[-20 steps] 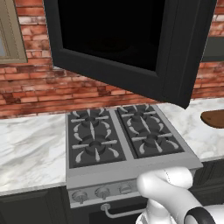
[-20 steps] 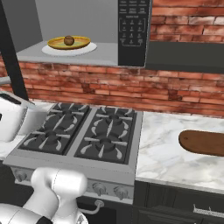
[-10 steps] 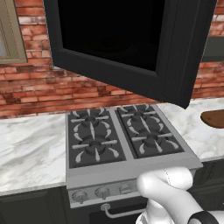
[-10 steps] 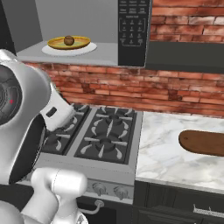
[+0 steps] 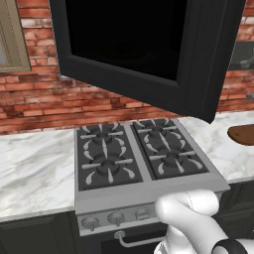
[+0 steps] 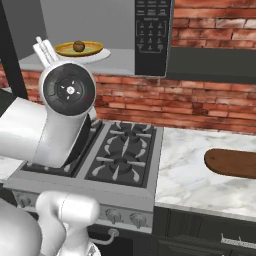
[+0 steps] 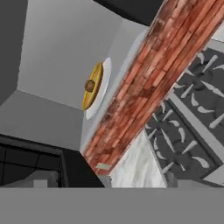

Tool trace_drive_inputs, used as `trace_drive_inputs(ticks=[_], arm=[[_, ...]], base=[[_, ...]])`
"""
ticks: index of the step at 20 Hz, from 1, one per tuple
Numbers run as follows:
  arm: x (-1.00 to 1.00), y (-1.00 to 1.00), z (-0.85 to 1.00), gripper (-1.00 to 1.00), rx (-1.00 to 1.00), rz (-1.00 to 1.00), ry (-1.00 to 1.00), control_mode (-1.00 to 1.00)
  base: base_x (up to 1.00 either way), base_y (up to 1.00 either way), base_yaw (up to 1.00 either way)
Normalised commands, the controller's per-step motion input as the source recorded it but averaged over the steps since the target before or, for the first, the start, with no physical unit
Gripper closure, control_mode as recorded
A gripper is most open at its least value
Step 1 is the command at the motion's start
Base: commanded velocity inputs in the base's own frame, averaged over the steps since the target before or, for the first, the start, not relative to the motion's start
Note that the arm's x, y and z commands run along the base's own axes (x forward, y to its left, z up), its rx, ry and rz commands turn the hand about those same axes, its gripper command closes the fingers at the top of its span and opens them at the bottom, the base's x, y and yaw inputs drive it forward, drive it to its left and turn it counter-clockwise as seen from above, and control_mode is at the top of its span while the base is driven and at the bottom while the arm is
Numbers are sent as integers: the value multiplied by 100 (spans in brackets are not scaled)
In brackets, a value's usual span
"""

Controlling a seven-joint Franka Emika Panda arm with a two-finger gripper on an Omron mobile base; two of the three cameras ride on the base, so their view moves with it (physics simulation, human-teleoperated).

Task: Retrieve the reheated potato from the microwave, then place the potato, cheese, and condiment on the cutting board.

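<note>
The microwave (image 6: 151,35) hangs open above the stove, and its black door (image 5: 149,44) swings out to the left. Inside, the small brown potato (image 6: 78,46) (image 7: 89,85) sits on a yellow plate (image 6: 92,49) (image 7: 97,78). My arm rises in front of the stove's left side. My gripper (image 6: 44,50) pokes up above the round wrist joint, left of and about level with the plate, open with nothing in it. The dark brown cutting board (image 6: 235,162) (image 5: 243,135) lies on the counter right of the stove. The cheese and the condiment are out of view.
A black four-burner stove (image 5: 134,154) (image 6: 125,152) (image 7: 192,109) lies under the microwave, with white marble counter (image 5: 34,173) (image 6: 190,175) on both sides. A red brick wall (image 6: 200,107) runs behind. The open microwave door overhangs the stove's back.
My arm has swung up from the left edge of the right base view. It now stands tall before the stove, with the hand raised to the microwave's opening. The potato and the board have not moved.
</note>
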Motion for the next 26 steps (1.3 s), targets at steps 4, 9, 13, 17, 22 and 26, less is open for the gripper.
trace_drive_inputs(ticks=[4,9,13,17,22,26], arm=[[50,31,2,-100,18,9,11,-100],[45,22,7,-100,17,22,6,-100],[25,30,8,-100,17,36,0,-100],[26,32,3,-100,14,35,0,-100],[22,28,4,-100,10,29,0,-100],[-11,39,0,-100,0,27,-6,-100]], base=[[0,0,0],[0,0,0],[0,0,0],[0,0,0],[0,0,0],[0,0,0]])
